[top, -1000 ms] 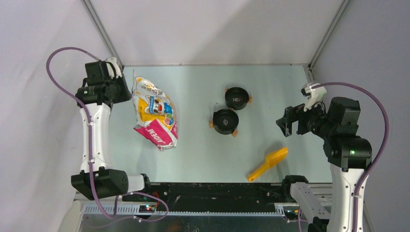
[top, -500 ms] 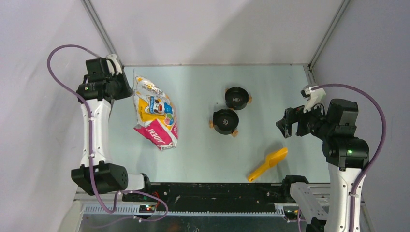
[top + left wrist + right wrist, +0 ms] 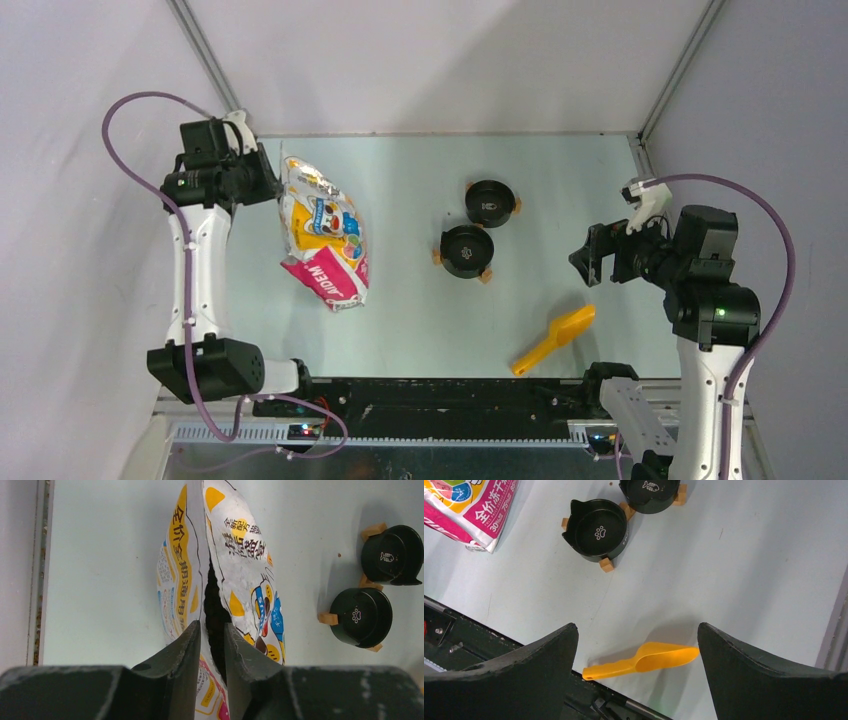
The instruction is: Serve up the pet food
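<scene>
The cartoon-cat bag (image 3: 322, 235) lies on the table's left side, its top end raised. In the left wrist view the bag (image 3: 245, 565) shows a dark slit of an open mouth; the pet food inside is hidden in that darkness. My left gripper (image 3: 212, 630) stands at the mouth with its jaws narrowly apart, around the bag's left lip; from above the left gripper (image 3: 272, 183) sits at the bag's top end. My right gripper (image 3: 637, 625) hangs wide open and empty above the yellow scoop (image 3: 649, 659), well clear of it.
Two black bowls on small wooden feet stand mid-table, one with a paw mark (image 3: 467, 250) and one with a fish mark (image 3: 490, 202). The scoop (image 3: 555, 338) lies near the black front rail (image 3: 450, 392). Walls close in the left, back and right sides.
The left gripper has shifted slightly right and back, and the bag's top end has moved a little with it. The right arm has barely moved.
</scene>
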`<state>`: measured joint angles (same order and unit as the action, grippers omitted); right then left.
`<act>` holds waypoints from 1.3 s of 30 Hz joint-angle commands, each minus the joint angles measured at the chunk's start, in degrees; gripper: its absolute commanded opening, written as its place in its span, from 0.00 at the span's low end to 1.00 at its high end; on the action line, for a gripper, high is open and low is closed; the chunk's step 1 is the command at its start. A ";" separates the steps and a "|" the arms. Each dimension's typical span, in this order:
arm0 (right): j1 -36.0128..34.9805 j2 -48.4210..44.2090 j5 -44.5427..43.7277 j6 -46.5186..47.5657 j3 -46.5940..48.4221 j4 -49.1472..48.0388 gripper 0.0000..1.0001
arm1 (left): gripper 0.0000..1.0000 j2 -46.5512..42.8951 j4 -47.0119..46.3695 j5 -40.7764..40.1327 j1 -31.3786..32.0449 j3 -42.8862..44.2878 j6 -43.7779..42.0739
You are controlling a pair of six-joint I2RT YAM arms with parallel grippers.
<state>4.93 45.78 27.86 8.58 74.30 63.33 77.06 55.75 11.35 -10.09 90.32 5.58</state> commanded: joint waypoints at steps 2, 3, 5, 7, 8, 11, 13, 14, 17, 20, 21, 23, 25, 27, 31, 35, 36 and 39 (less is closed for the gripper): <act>0.49 -0.34 1.09 -1.01 -0.45 -1.28 0.92 | 0.31 -1.41 -0.17 2.27 1.47 -0.56 -0.49; 0.51 -0.30 1.16 -1.02 -0.51 -1.28 0.91 | 0.31 -1.43 -0.05 1.96 1.54 -0.66 -0.57; 0.60 -0.33 1.19 -1.06 -0.51 -1.21 0.92 | 0.31 -1.42 0.36 0.36 1.56 -0.94 -0.82; 0.61 -0.40 1.31 -1.10 -0.54 -1.15 0.92 | 0.30 -1.27 0.85 -1.97 1.56 -1.20 -1.35; 0.61 -0.41 1.32 -1.04 -0.55 -1.08 0.92 | 0.30 -1.24 1.14 -3.43 1.56 -1.22 -1.85; 0.69 -0.43 1.28 -0.96 -0.53 -0.98 0.92 | 0.20 -0.83 1.57 -6.50 1.37 -1.10 -2.78; 0.70 -0.47 1.29 -0.94 -0.66 -0.98 0.92 | 0.05 -0.73 1.39 -7.91 1.16 -0.47 -3.48; 0.70 -0.49 1.30 -0.93 -0.74 -1.05 0.92 | 0.03 -0.69 1.13 -8.40 1.13 -0.26 -3.61; 0.70 -0.36 1.66 -1.00 -1.16 -1.22 0.92 | 0.03 -0.30 -0.87 -9.98 1.12 -0.18 -3.98; 0.70 0.11 2.17 -1.48 -1.35 -1.62 0.92 | 0.12 2.79 -0.76 -8.90 1.17 0.86 -4.00; 0.70 0.19 2.44 -1.60 -1.35 -1.71 0.92 | 0.16 3.74 -0.27 -7.97 1.28 2.04 -4.00; 0.70 0.31 2.75 -1.85 -1.34 -1.82 0.91 | 0.19 6.63 0.13 -7.52 1.42 4.40 -3.94; 0.63 0.42 3.06 -1.97 -1.31 -1.74 0.92 | 0.22 10.59 -0.29 -7.94 1.55 7.48 -4.10; 0.61 0.45 3.16 -1.98 -1.35 -1.65 0.92 | 0.26 13.97 -0.63 -8.55 1.60 11.63 -4.55; 0.61 0.35 3.02 -1.82 -1.35 -1.40 0.91 | 0.33 23.77 1.95 -8.44 1.56 24.30 -5.37; 0.69 0.28 2.88 -1.79 -1.47 -1.36 0.91 | 0.37 32.04 1.77 -7.54 1.71 34.79 -6.85; 0.69 0.23 2.88 -1.85 -1.55 -1.32 0.92 | 0.38 33.30 1.61 -7.88 1.77 37.55 -6.98; 0.70 0.23 2.97 -1.98 -1.63 -0.97 0.91 | 0.39 36.16 1.55 -8.33 2.47 39.44 -7.84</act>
<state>5.41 46.11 29.85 7.31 72.86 63.31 110.83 59.05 3.25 -8.80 125.56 -0.08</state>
